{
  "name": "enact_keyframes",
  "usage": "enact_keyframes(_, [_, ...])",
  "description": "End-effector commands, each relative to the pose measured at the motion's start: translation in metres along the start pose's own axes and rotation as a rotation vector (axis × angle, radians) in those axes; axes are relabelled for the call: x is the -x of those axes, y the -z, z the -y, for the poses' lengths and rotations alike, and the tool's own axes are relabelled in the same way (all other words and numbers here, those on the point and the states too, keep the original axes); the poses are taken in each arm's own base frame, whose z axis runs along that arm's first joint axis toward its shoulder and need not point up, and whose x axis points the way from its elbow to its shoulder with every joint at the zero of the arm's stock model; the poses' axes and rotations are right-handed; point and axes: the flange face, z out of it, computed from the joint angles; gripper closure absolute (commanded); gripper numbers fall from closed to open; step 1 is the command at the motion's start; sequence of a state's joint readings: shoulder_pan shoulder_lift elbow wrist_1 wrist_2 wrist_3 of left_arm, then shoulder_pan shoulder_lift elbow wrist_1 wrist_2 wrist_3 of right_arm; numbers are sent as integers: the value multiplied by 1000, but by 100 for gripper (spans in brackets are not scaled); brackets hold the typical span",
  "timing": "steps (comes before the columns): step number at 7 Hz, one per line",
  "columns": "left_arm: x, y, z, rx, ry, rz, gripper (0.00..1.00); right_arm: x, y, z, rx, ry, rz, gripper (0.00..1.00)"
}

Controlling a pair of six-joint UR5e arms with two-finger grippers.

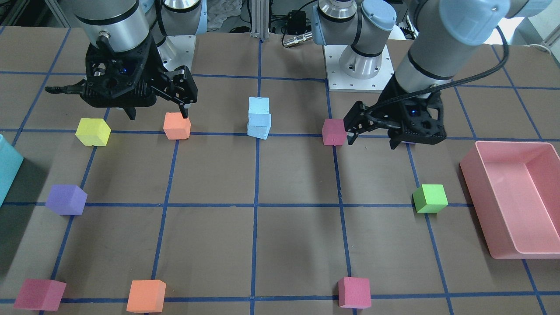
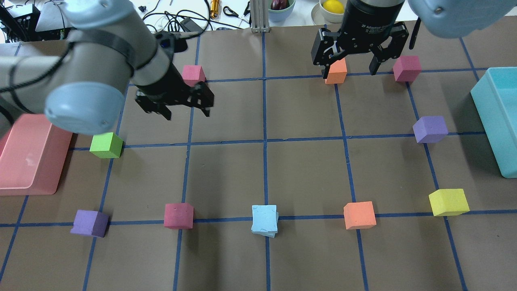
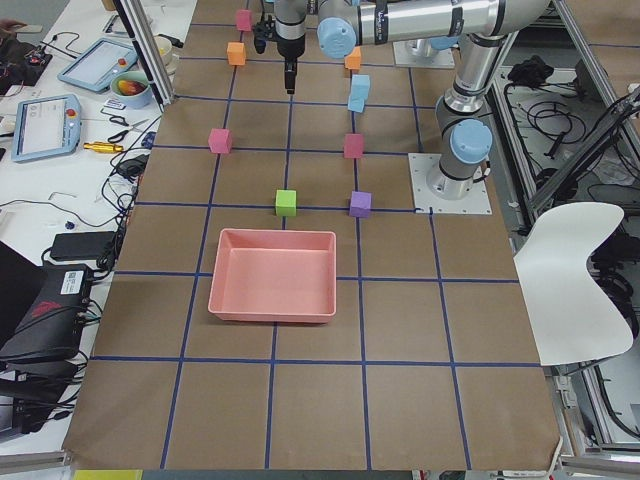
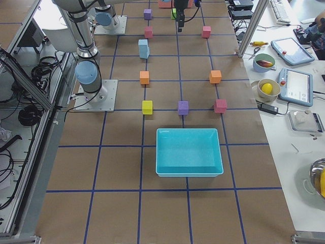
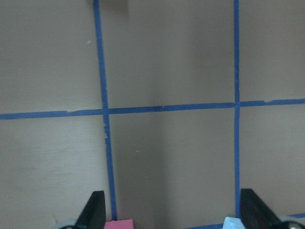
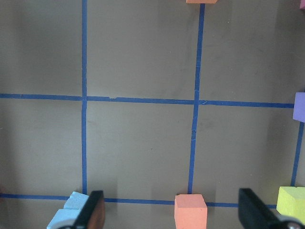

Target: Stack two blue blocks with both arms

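The two blue blocks (image 1: 259,118) stand stacked, the upper one slightly twisted, on a tape line near the robot's side at the table's middle; the stack also shows in the overhead view (image 2: 264,220). My left gripper (image 2: 186,113) is open and empty, above the table and well away from the stack, near a pink cube (image 2: 193,74). In the front view it (image 1: 372,142) hangs beside another pink cube (image 1: 334,131). My right gripper (image 2: 349,72) is open and empty, hovering near an orange cube (image 2: 336,72) at the far side. The right wrist view shows the stack's corner (image 6: 66,212).
A pink bin (image 2: 60,161) sits at the left edge and a teal bin (image 2: 490,129) at the right edge. Coloured cubes lie around: green (image 2: 106,145), purple (image 2: 430,129), yellow (image 2: 448,202), orange (image 2: 359,215), pink (image 2: 178,215), purple (image 2: 90,223).
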State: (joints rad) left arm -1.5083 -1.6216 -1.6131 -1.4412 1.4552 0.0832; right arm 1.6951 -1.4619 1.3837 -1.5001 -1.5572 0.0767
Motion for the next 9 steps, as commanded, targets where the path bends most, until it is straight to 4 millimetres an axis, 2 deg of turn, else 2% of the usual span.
enact_keyframes(1, [3, 42, -17, -54, -17, 66, 0, 0, 0, 0, 1, 0, 2, 0])
enact_keyframes(2, [-3, 49, -20, -71, -28, 95, 0, 0, 0, 0, 1, 0, 2, 0])
enact_keyframes(5, [-18, 39, -22, -51, -25, 157, 0, 0, 0, 0, 1, -2, 2, 0])
enact_keyframes(6, [-19, 43, -26, -60, -27, 150, 0, 0, 0, 0, 1, -2, 2, 0])
enact_keyframes(7, [-12, 49, -22, -75, -20, 150, 0, 1, 0, 0, 2, -2, 6, 0])
enact_keyframes(9, [-17, 45, -27, -69, -30, 151, 0, 0, 0, 0, 2, -2, 5, 0])
